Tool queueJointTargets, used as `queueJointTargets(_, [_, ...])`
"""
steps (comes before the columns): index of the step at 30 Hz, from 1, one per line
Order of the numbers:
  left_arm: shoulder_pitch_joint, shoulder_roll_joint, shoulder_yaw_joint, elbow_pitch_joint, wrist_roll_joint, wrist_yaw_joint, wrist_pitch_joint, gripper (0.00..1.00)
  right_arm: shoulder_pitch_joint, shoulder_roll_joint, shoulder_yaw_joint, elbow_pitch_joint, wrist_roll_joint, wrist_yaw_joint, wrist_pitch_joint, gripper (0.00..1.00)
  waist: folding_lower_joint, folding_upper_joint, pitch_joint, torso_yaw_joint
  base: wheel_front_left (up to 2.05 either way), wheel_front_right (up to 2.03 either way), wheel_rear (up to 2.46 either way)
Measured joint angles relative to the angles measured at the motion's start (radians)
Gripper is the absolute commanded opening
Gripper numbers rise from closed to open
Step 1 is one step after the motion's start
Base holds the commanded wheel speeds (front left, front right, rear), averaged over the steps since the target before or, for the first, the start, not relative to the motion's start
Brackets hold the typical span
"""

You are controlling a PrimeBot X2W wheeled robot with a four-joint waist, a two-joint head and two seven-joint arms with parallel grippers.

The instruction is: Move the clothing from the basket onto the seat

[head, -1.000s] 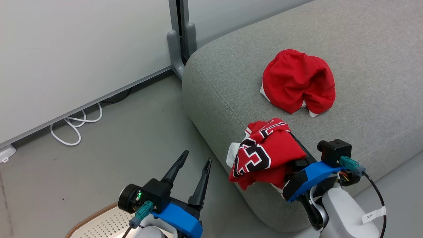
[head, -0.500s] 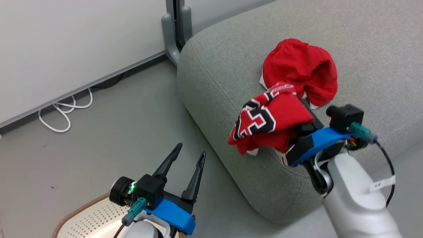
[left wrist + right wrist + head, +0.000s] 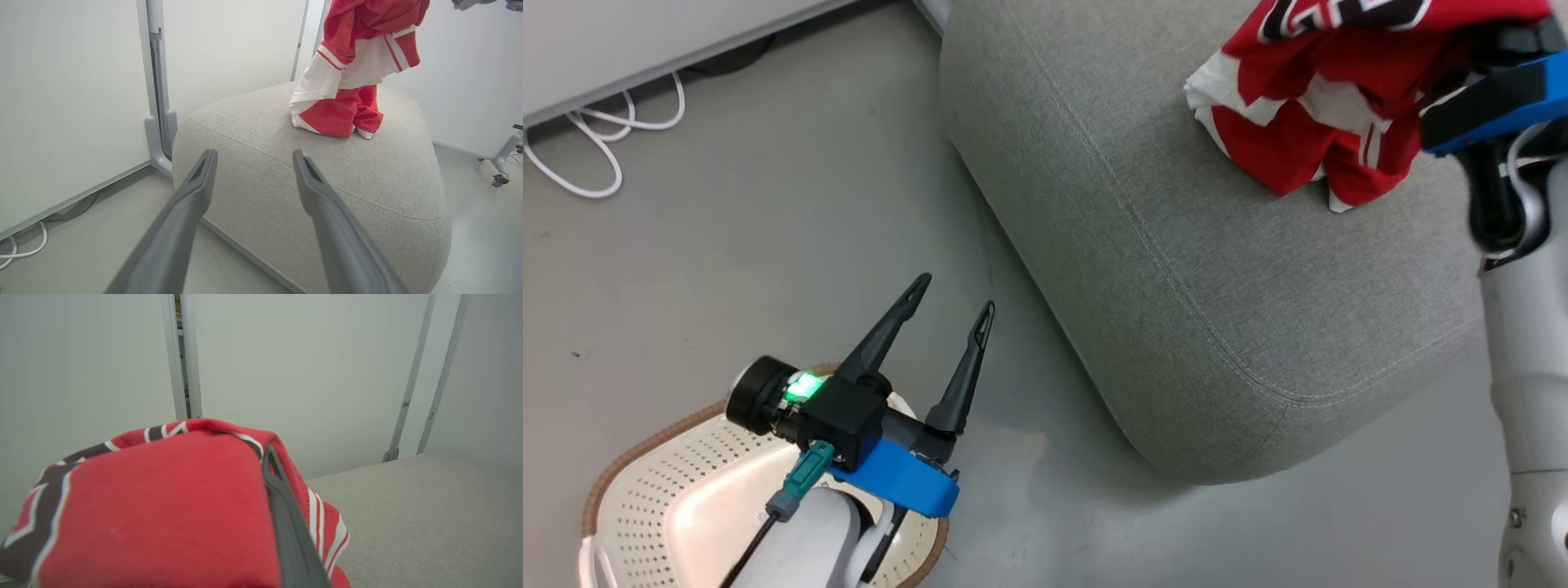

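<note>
Since the jersey (image 3: 1307, 122) is limp, light cloth, it bunches and drapes over the right gripper (image 3: 269, 461), whose jaws are pinched together on a thin layer of it. It hangs above the seat (image 3: 1176, 286), hem dangling toward the cushion. Best grab looks like a gathered wad; a single edge would likely slip. Left gripper (image 3: 956, 292) holds nothing, jaws apart, over the basket (image 3: 645, 506).
</note>
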Motion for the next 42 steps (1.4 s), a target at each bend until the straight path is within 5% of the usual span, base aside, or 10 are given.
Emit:
queueJointTargets(8, [-0.058,0.053,0.003,-0.138,0.033,0.0,0.07,1.0,-0.035,-0.031,-0.138,0.052,0.015,0.0,-0.006,0.0,0.0,0.0,0.134,0.018,0.0,0.0,0.0])
queueJointTargets(17, [-0.069,0.102,0.009,-0.263,0.049,0.011,0.127,1.0,-0.044,-0.021,-0.243,0.253,0.009,0.0,-0.056,0.0,0.0,0.0,0.25,0.044,0.0,0.0,0.0])
queueJointTargets(31, [-0.066,0.109,0.001,-0.282,0.045,0.023,0.127,1.0,-0.112,-0.014,-0.289,0.42,-0.061,0.0,-0.109,0.0,-0.0001,0.0,0.273,0.08,0.0,0.0,0.0])
queueJointTargets(32, [-0.066,0.108,-0.001,-0.278,0.043,0.024,0.124,1.0,-0.113,-0.016,-0.29,0.424,-0.063,0.0,-0.11,0.03,-0.0001,-0.0001,0.27,0.081,0.0,0.0,0.0])
queueJointTargets(34, [-0.066,0.104,-0.004,-0.27,0.04,0.024,0.12,1.0,-0.116,-0.021,-0.29,0.428,-0.064,0.0,-0.11,0.43,-0.0001,0.0,0.264,0.083,0.0,0.0,0.0])
queueJointTargets(35, [-0.066,0.102,-0.006,-0.265,0.039,0.024,0.117,1.0,-0.117,-0.022,-0.29,0.429,-0.066,0.0,-0.111,0.76,-0.0001,-0.0001,0.26,0.084,0.0,0.0,0.0])
queueJointTargets(36, [-0.066,0.1,-0.009,-0.261,0.039,0.026,0.114,1.0,-0.117,-0.024,-0.289,0.433,-0.067,0.0,-0.111,0.97,-0.0001,0.0,0.255,0.084,0.0,0.0,0.0])
queueJointTargets(42, [-0.068,0.086,-0.018,-0.222,0.03,0.027,0.09,1.0,-0.112,-0.035,-0.276,0.434,-0.073,0.0,-0.111,1.0,-0.0001,-0.0001,0.225,0.089,0.0,0.0,0.0])
